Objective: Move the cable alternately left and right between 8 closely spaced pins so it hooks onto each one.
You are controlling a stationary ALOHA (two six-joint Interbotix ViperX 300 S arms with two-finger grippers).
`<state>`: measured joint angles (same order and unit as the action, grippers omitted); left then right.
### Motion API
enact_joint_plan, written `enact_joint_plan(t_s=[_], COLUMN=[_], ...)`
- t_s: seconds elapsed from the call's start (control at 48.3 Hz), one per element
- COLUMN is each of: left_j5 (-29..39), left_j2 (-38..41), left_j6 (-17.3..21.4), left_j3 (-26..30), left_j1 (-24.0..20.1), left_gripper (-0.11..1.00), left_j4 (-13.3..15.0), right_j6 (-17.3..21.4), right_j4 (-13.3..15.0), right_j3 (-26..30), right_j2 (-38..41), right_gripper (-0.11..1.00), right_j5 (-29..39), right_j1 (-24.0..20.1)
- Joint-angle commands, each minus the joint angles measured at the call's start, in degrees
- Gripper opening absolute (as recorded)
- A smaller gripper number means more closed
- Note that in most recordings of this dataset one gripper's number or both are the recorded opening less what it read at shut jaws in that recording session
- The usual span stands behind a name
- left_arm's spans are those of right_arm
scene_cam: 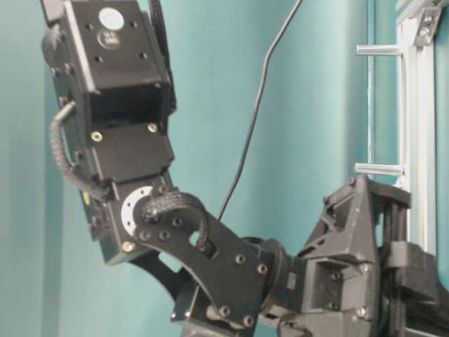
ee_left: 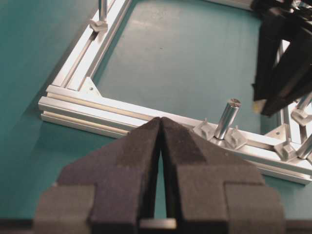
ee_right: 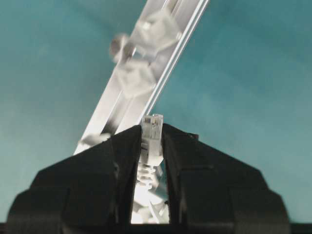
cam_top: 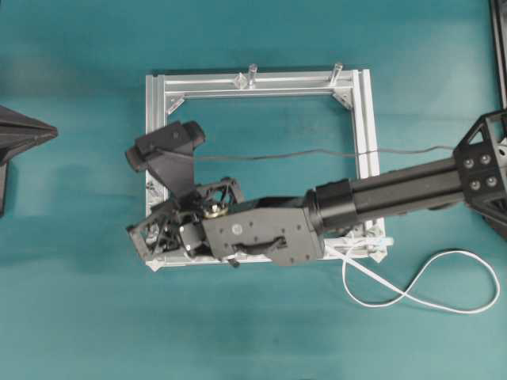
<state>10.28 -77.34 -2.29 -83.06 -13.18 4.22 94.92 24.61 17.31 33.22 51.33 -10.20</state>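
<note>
Long thin white cable (cam_top: 412, 297): slack loops lie on the teal worktop (cam_top: 79, 317) right of the square aluminium frame (cam_top: 156, 111), giving free length for weaving. Its small white plug (ee_right: 152, 127) sits pinched in the right tool (ee_right: 152, 139), tip forward, for steering between the pale diamond-shaped pins (ee_right: 158, 27) on the rail just beyond. Left tool (ee_left: 161, 127): pressed together, empty, parked short of the frame, clear of the route.

Overhead looks down; both wrist views share the frame (cam_top: 366, 119).

Teal table surface (cam_top: 79, 317) fills every view (plain, matte), evenly lit.
</note>
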Motion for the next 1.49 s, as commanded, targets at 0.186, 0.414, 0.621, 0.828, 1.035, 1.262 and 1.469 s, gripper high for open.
enact_joint_plan(t_s=[0.186,0.414,0.621,0.828,1.035,1.262,1.469], left_j5=[-0.53,-0.44,-0.26,-0.09,-0.09,-0.09,-0.09], left_j2=[0.44,0.44,0.44,0.44,0.44,0.44,0.44], left_j6=[-0.44,-0.44,-0.44,-0.44,-0.44,-0.44,-0.44], left_j3=[0.70,0.70,0.88,0.97,0.97,0.97,0.97], left_j1=[-0.09,-0.18,0.09,0.79,1.14,1.14,1.14], left_gripper=[0.01,0.01,0.01,0.01,0.01,0.01,0.01], left_j4=[-0.09,-0.18,-0.09,-0.09,-0.09,-0.09,-0.09], right_j6=[2.29,5.10,6.77,6.77,6.77,6.77,6.77], right_j4=[-0.26,-0.26,-0.18,-0.09,0.18,0.44,0.44], right_j3=[1.76,1.76,1.76,1.76,1.76,1.76,1.76], right_j2=[-1.41,-1.32,-1.32,-1.14,-1.05,-1.05,-1.05], right_gripper=[0.19,0.19,0.19,0.19,0.19,0.19,0.19], right_j5=[0.00,0.09,0.79,0.79,0.79,0.79,0.79], right_j1=[-2.72,-5.10,-5.80,-5.80,-5.80,-5.80,-5.80])
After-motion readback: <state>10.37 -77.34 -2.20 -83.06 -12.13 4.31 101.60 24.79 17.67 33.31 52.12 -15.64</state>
